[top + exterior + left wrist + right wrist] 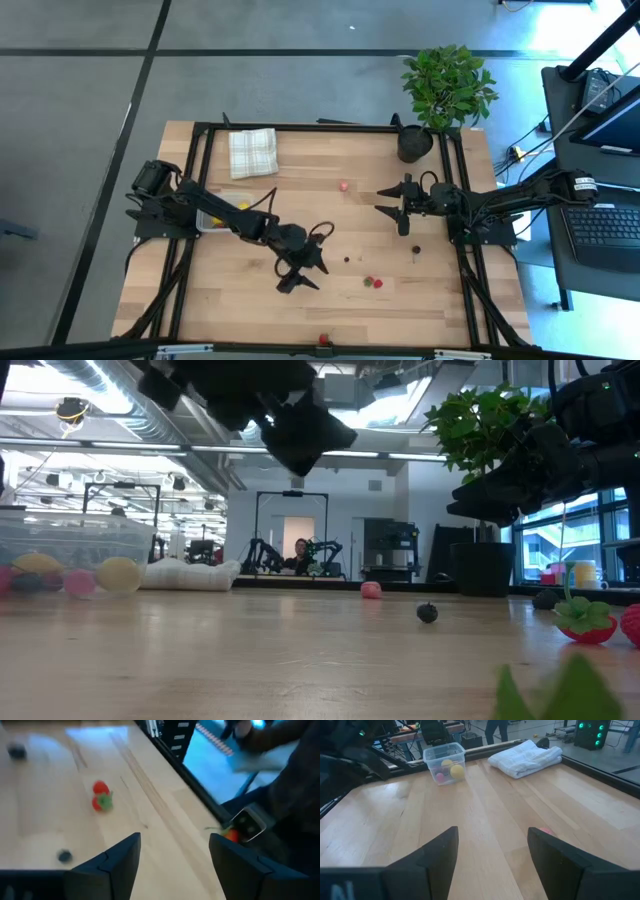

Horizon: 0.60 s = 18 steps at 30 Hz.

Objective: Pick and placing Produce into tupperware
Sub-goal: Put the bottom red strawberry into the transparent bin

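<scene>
The left gripper [300, 272] hangs with fingers apart and empty to the left of the small red strawberry pieces [373, 283]. These pieces could roll away if clipped. The clear plastic rectangular tupperware [222, 212] sits far left. The right gripper [392, 208], also spread, waits.

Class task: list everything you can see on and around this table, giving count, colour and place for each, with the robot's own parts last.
Tupperware: one, clear, left edge, holding yellow and pink produce.
Strawberries: two, red, front centre.
Pink fruit: one, mid-table.
Red fruit: one, front edge.
Dark cherries: two, between the arms.
Cloth: one, white checked, back left.
Plant: one, green, black pot, back right.
Left gripper: open, front centre.
Right gripper: open, right of centre.
</scene>
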Motion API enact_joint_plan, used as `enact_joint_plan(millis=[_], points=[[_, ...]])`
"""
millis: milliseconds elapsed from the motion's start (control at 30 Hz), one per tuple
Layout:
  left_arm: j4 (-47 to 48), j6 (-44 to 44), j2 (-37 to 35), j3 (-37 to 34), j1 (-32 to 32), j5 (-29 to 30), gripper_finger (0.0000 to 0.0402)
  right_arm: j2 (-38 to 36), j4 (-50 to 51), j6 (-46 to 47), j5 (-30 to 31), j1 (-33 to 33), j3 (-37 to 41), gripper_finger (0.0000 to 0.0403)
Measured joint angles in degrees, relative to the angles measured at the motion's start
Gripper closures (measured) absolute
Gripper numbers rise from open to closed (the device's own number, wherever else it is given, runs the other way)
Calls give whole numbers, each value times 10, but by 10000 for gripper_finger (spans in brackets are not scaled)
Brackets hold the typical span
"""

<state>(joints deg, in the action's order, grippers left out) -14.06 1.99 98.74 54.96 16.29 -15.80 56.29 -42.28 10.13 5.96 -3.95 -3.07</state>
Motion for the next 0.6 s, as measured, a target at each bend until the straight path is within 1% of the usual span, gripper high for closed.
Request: enact_joint_plan(millis=[67,167,233,300,400,533,600], points=[[-2,-63,0,0,11,31,178,0,1,0,0,0,0,163],[-1,-134,0,0,25,78,187,0,1,1,0,0,0,163],[-1,-168,0,0,31,86,192,0,1,0,0,0,0,163],[-2,-190,0,0,37,81,196,0,1,1,0,0,0,163],[-8,-202,6,0,40,53,201,0,1,1,0,0,0,163],[-43,-222,40,6,41,1,203,0,1,0,0,0,0,163],[-48,-235,63,22,41,-4,203,0,2,0,0,0,0,163]])
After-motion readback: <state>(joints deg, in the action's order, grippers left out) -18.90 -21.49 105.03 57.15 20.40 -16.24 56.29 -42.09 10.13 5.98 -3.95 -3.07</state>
